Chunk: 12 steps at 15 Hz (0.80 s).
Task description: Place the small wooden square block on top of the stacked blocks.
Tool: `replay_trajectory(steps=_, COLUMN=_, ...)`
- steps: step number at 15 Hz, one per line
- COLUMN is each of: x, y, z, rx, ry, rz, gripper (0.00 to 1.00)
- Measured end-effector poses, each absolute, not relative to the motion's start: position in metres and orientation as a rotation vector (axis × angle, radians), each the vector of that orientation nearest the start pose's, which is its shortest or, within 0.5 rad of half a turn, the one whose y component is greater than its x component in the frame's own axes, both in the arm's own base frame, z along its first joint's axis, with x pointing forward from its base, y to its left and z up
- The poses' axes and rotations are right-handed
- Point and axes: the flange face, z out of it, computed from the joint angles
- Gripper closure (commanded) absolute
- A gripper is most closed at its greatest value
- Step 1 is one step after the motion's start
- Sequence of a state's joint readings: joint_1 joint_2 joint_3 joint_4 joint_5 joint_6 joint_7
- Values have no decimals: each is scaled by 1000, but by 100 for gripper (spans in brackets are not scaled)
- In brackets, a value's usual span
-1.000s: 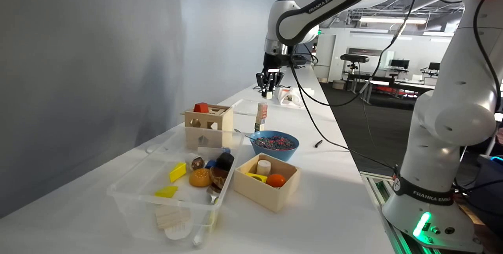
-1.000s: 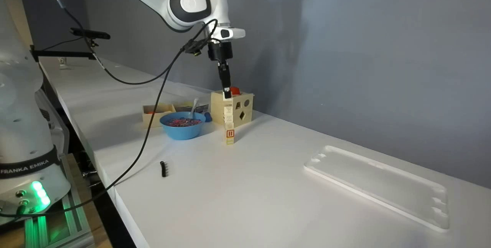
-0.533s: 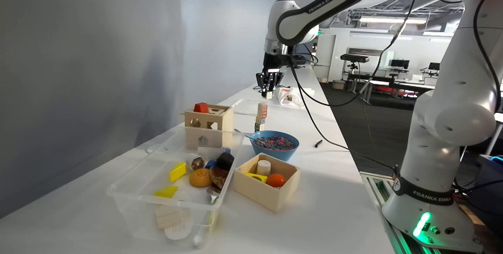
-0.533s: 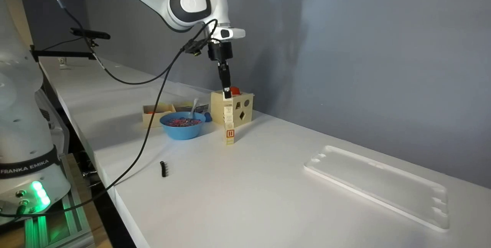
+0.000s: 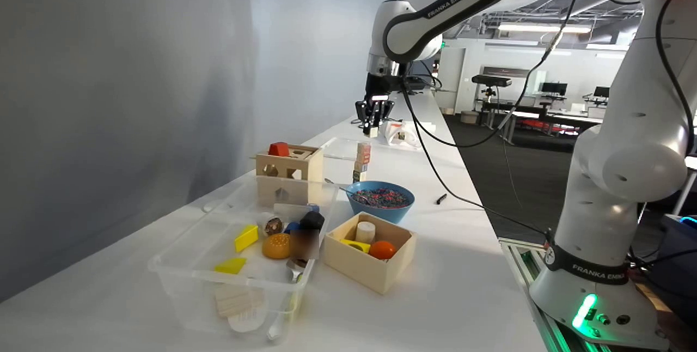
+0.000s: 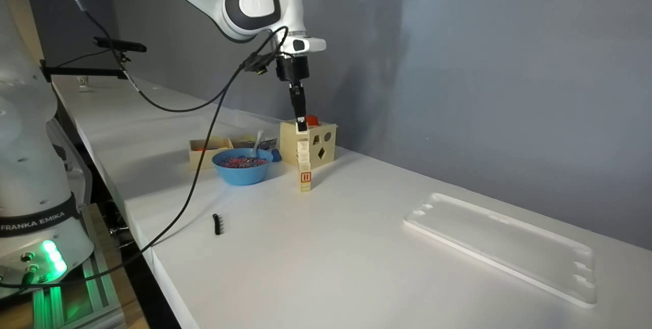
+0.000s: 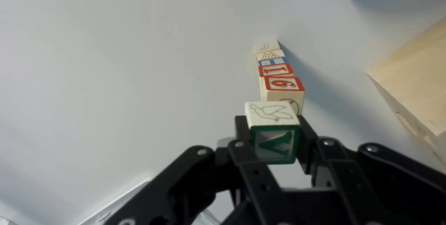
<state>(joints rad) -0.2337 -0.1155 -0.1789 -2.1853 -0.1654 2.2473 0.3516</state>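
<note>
Low and right of centre in the wrist view, the end effector [image 7: 273,143] holds a small wooden block [image 7: 271,114]. Further up that frame, the stacked blocks [image 7: 278,73] form a column on the desk [image 7: 139,71]. In both exterior views the held block shows above them, apart. A blue bowl [image 6: 242,172] stands left of centre in an exterior view.
</note>
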Motion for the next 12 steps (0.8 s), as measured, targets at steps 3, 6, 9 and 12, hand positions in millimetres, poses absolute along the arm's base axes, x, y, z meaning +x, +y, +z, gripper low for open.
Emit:
replay_trajectory(steps=3, x=479, y=-220, z=451, rx=-3047, ry=1093, rz=-269, gripper=91)
replay_trajectory(steps=6, x=477, y=-221, z=449, rx=-3031, ry=1106, rz=-265, gripper=91)
replay_trajectory(steps=9, x=479, y=-221, z=451, rx=-3023, ry=1108, rz=-288, gripper=91)
replay_trajectory(steps=12, x=481, y=-222, z=450, rx=-3017, ry=1109, rz=-316, gripper=91)
